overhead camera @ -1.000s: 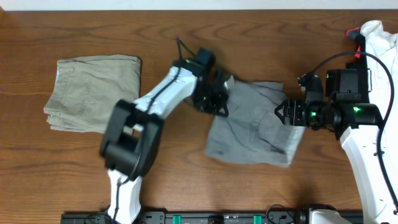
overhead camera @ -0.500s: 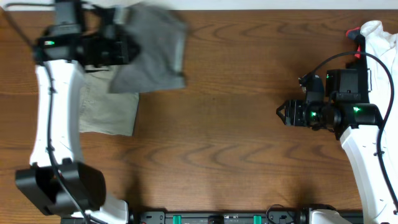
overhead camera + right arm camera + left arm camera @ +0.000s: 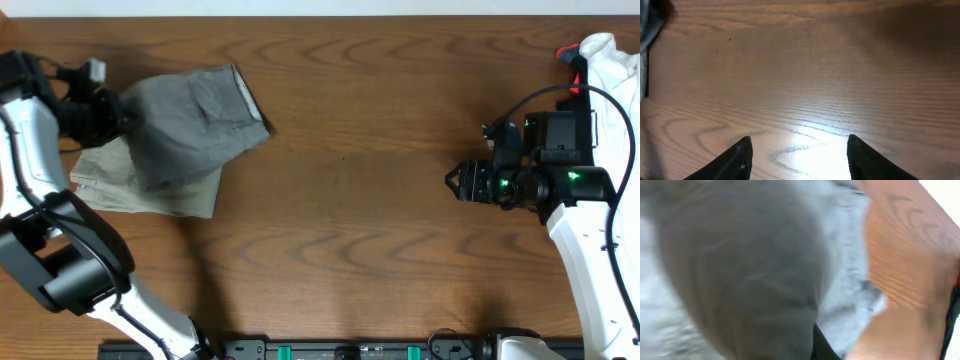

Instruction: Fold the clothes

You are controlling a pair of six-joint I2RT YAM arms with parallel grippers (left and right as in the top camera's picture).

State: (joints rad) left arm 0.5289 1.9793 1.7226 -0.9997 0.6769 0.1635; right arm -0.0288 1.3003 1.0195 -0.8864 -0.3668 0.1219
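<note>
Overhead, left tool clamps one edge of the grey shorts, which fan out from its tip over the khaki shorts just beside it, while right tool hangs half open above the bench, well apart.

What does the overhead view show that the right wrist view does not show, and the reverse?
Only the overhead view plainly shows the grey shorts, lying partly over the beige shorts and bunched at the left arm's jaws. It also shows the white garment at the far right edge. Only the right wrist view shows, from close, that the right arm's jaws stand open with nothing between them. A grey blur at its left edge is unclear. Both show the bare wooden table.
</note>
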